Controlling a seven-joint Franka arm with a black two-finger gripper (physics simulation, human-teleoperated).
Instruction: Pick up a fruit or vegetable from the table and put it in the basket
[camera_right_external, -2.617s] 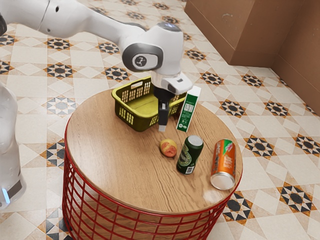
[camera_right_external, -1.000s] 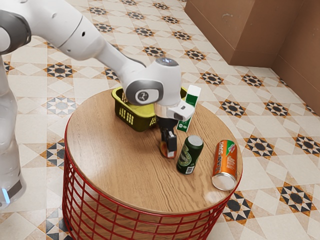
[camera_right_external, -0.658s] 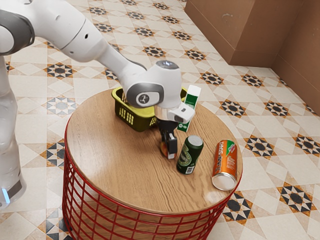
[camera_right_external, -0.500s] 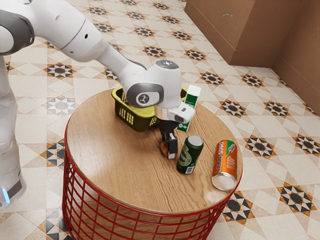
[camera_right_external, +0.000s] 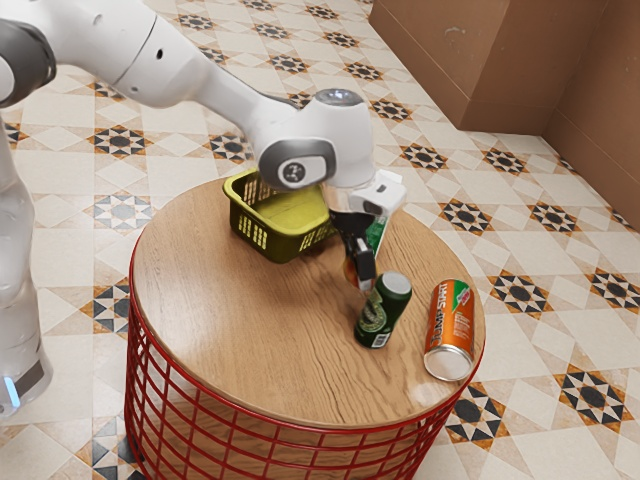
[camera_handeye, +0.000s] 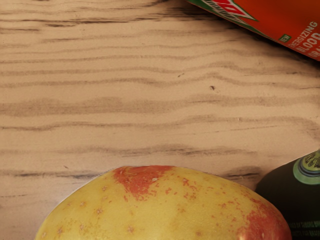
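Note:
My gripper (camera_right_external: 358, 279) is raised over the wooden table (camera_right_external: 235, 330), shut on a yellow-and-red fruit (camera_right_external: 349, 273), which is mostly covered by the near finger. In the wrist view the fruit (camera_handeye: 160, 212) lies large at the lower edge, with red patches on its yellow skin. The olive-green basket (camera_right_external: 252, 232) stands upright at the table's back, toward the exterior view's left from my gripper; its inside is visible.
A green can (camera_right_external: 377, 318) stands right beside the fingertips; whether they touch cannot be told. An orange can (camera_right_external: 452, 325) is farther toward the exterior view's right. Behind my hand, a green-and-white carton (camera_right_external: 378, 232) is partly hidden.
Since the earlier frames my gripper has come down to the fruit, shut on it and lifted it, shifting toward the exterior view's right and tilting. The basket is less covered by the arm.

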